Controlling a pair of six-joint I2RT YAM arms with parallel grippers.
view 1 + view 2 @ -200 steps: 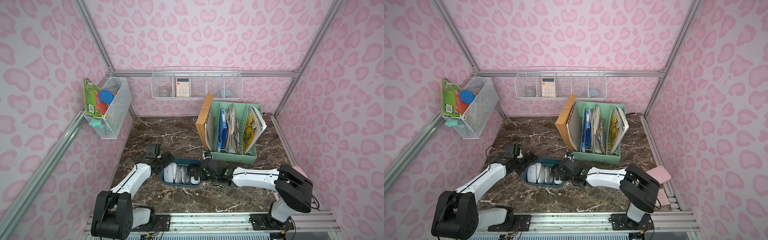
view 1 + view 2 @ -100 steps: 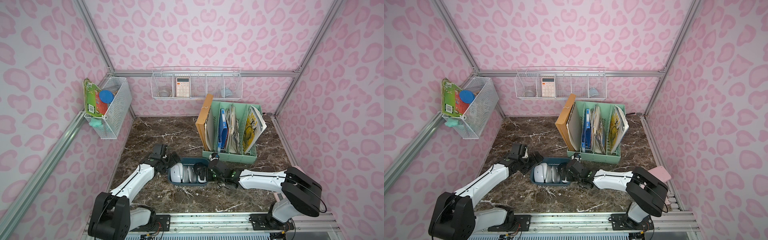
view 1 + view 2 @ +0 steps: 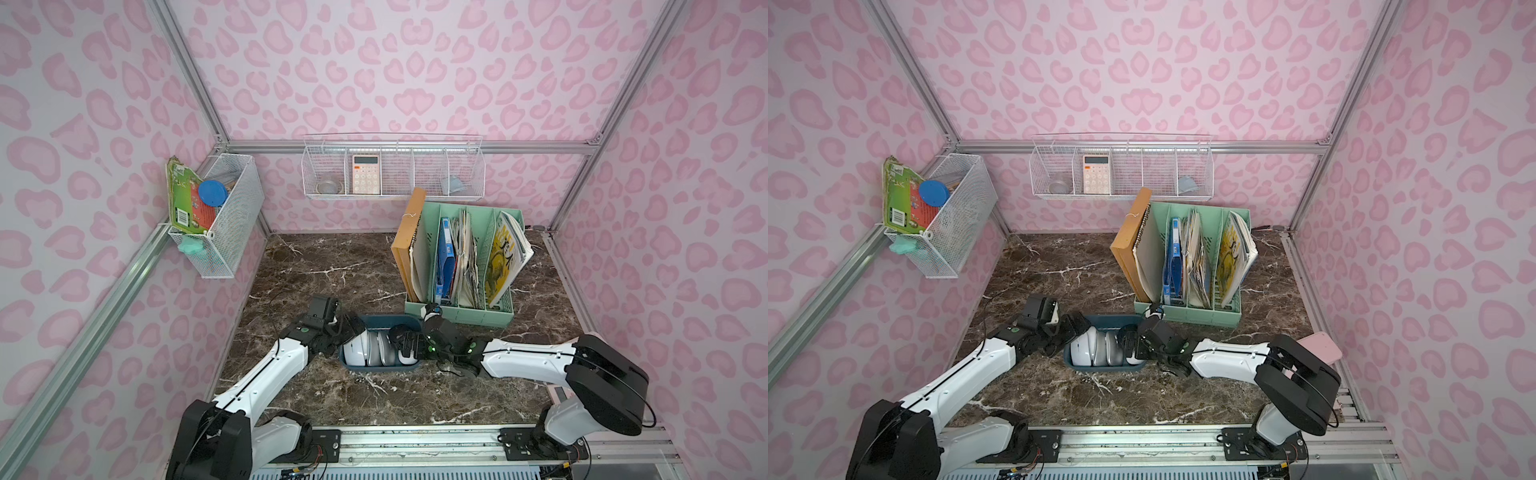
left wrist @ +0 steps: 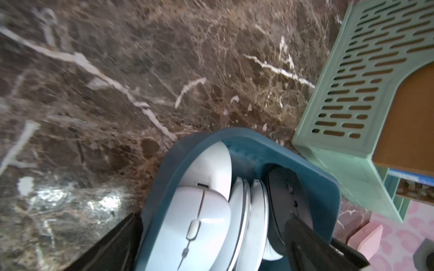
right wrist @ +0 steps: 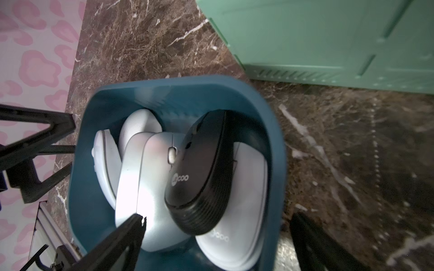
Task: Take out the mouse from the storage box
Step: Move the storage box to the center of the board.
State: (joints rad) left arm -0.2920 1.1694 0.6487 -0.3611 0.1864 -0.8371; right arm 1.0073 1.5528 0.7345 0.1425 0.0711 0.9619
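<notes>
Marble desk [image 3: 332,270] — hovered at storage box [image 3: 386,319] with left claw [image 3: 351,332], right claw [image 3: 405,343] spread, empty; next likely needed — pinch on black mouse [image 5: 202,173].

The box [image 3: 382,319] lies further toward the robot's right than a second ago, closer to the organiser [image 3: 478,318]. The left gripper [image 3: 348,332] has travelled rightward with it, while the right gripper [image 3: 409,344] and its arm have drawn back the same way.

I count five pale mice [image 5: 150,187] and one black mouse [image 5: 202,169] in one storage box [image 5: 274,152]. Beyond it I see one file organiser [image 3: 478,318], two wire baskets [image 3: 237,224] [image 3: 428,178] and one calculator [image 3: 366,173].
</notes>
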